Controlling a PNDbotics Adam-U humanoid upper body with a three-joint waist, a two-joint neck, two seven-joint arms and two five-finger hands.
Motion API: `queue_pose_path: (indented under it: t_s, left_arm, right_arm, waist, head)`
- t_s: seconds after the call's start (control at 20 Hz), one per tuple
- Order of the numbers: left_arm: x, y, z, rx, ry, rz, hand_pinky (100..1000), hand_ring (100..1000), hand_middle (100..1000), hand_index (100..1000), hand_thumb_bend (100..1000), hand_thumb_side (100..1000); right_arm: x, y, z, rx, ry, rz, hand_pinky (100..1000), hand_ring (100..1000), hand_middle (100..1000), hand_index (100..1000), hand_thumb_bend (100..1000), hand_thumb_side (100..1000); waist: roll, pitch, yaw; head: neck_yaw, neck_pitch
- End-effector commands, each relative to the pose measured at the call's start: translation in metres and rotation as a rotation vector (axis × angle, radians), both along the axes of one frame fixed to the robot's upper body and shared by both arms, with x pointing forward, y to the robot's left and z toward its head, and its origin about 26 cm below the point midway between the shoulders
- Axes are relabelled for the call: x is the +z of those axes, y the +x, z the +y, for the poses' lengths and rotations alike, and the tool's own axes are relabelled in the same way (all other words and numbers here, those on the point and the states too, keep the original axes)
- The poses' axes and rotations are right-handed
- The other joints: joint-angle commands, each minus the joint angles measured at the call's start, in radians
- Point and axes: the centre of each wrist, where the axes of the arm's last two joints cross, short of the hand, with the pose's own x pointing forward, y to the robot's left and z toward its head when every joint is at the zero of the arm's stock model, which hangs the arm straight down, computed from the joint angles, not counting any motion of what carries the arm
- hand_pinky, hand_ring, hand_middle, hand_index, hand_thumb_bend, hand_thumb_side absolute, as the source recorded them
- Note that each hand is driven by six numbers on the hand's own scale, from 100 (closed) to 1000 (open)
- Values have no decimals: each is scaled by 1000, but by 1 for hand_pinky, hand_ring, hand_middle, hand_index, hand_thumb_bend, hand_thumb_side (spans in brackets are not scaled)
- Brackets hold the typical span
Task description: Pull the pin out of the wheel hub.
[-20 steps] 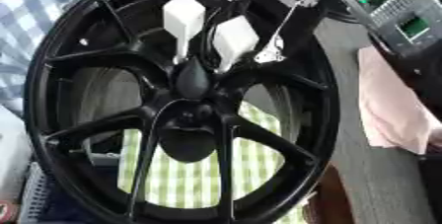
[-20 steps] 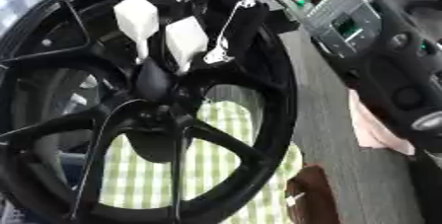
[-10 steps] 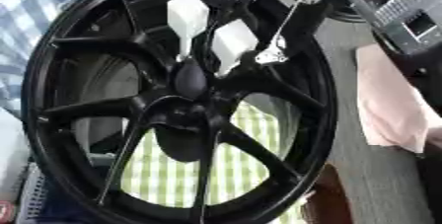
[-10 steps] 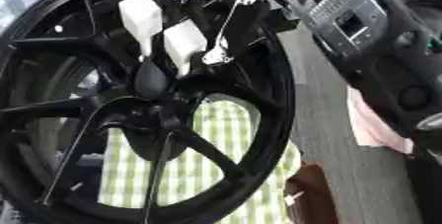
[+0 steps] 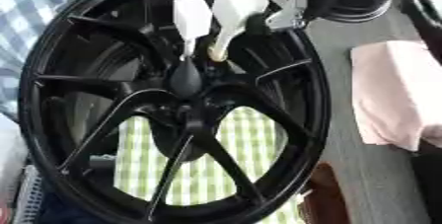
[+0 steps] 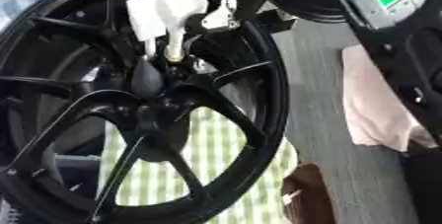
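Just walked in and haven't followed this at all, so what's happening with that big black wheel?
The black wheel lies flat over a green checked cloth. Two white-headed pins sit near its hub. The robot's right hand reaches in from the upper right beside the right-hand pin, whose tip still reaches the hub; whether the fingers grip it can't be told. The left-hand pin reaches the hub. The left hand isn't visible.

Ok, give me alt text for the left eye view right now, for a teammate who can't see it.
A black wheel lies flat and fills the view, with two white-handled pins pointing down toward its hub. A silver and black part of the robot's arm shows beside the right pin's handle at the top. A green checked cloth shows through the spokes, and a pink cloth lies at right.
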Motion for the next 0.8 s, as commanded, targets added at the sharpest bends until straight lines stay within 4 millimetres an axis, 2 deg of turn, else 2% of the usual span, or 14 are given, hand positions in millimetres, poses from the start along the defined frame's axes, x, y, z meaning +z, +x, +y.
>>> queue_pose_path:
  t_s: [0.05,0.25,0.45,0.8]
  left_arm:
    - [5,-1,3,13,17,-17,736,642,586,779,100,715]
    - [4,-3,8,38,16,-14,736,642,586,779,100,715]
    - [4,-4,11,59,15,-17,736,642,586,779,100,712]
    - [8,-6,14,87,1,-38,736,641,586,779,100,706]
  right_arm:
    - [25,-16,-19,-22,40,-65,824,645,345,518,301,100]
    - [38,-28,-55,-85,118,-99,828,647,346,521,268,100]
    - [40,-33,-103,-213,213,-94,828,649,347,524,255,100]
    - [33,-39,-183,-467,327,-95,835,656,358,534,208,100]
  waist:
    - [9,-34,-6]
    - [10,-39,-25]
    - [16,-39,-50]
    - [51,-20,-84]
  head:
    - [2,4]
    - [14,11]
    - [40,7]
    - [87,-18]
